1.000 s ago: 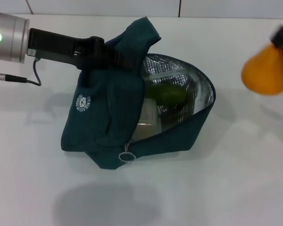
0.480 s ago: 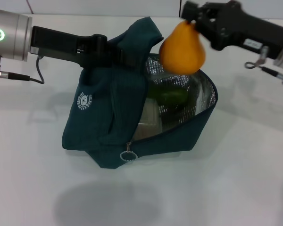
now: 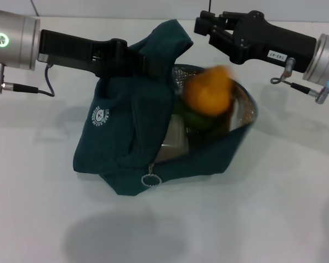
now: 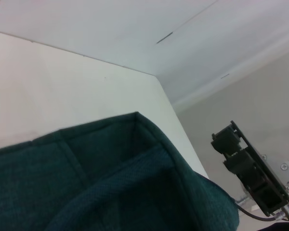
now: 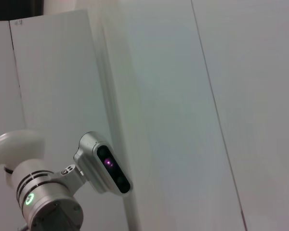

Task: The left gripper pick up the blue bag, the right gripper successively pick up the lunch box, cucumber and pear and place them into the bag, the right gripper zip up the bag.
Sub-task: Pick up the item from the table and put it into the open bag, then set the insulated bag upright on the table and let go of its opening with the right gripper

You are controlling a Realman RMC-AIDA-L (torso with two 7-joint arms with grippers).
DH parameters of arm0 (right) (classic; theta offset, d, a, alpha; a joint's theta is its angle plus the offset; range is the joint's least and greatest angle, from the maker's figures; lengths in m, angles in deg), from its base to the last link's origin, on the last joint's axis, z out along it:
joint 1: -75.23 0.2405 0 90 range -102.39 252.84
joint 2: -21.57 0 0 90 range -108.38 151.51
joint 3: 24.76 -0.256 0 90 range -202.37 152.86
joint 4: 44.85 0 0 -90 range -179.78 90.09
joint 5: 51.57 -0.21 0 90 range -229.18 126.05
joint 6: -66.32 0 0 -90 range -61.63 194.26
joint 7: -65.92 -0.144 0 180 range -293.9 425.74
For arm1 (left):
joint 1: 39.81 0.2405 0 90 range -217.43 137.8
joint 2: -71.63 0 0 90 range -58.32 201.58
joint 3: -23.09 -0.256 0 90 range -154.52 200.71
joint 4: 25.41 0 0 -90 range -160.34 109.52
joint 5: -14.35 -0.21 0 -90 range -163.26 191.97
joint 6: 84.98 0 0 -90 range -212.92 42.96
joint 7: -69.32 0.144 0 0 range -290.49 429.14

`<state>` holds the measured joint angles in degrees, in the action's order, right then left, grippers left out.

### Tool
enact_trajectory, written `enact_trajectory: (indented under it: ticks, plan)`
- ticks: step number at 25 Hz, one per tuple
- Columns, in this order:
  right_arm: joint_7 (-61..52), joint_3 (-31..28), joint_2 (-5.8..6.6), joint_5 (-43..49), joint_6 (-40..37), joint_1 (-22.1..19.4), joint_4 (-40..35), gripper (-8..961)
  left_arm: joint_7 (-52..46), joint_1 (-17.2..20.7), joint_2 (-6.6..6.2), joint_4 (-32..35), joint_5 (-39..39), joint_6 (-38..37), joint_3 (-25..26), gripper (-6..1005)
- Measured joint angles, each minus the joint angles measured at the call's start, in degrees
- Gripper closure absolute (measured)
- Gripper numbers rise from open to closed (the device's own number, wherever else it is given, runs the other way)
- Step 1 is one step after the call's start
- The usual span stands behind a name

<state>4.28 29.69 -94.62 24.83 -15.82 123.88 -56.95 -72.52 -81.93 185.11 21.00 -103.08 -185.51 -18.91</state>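
Pear (image 3: 207, 94) is now dropping free into the open blue bag (image 3: 129, 134), onto the cucumber (image 3: 200, 118); right gripper (image 3: 204, 24) fingers are spreading above it, left gripper (image 3: 136, 64) pinching the bag's flap, so gripping the bag's right rim is coming next

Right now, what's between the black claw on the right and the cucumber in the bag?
In the head view, the pear lies between the right gripper and the cucumber.

A white table (image 3: 274, 208) bears the blue bag (image 3: 126, 137).
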Motion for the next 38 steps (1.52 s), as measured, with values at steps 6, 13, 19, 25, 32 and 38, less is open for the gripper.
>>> enact_trajectory:
  ticks: [6, 13, 19, 25, 32, 38]
  plan:
    - [-2.5, -0.1, 0.00, -1.8, 0.2, -0.8, 0.2, 792, 0.7, -0.1, 0.03, -1.3, 0.0, 0.0, 0.1, 961]
    - [-11.1, -0.5, 0.45, -8.2, -0.5, -9.0, -2.4, 617, 1.0, 0.3, -0.19, -1.5, 0.0, 0.1, 0.3, 962]
    - [-28.5, -0.7, 0.95, -9.1, 0.6, -18.6, -4.0, 278, 1.0, 0.3, -0.34, -1.5, 0.0, 0.1, 0.3, 962]
    - [-40.7, 2.2, 0.93, -6.7, 2.7, -21.3, 0.1, 176, 1.3, 0.1, -0.25, -1.5, 0.0, 0.3, 0.2, 961]
    - [-45.3, 8.6, 0.09, -6.2, 4.2, -17.4, 2.7, 204, 1.4, -0.1, -0.03, -1.5, 0.0, 0.5, 0.0, 960]
    - [-46.2, 10.4, -0.01, -6.2, 6.3, -13.4, 5.0, 228, 1.7, -0.1, 0.07, -1.5, 0.0, 0.5, 0.0, 962]
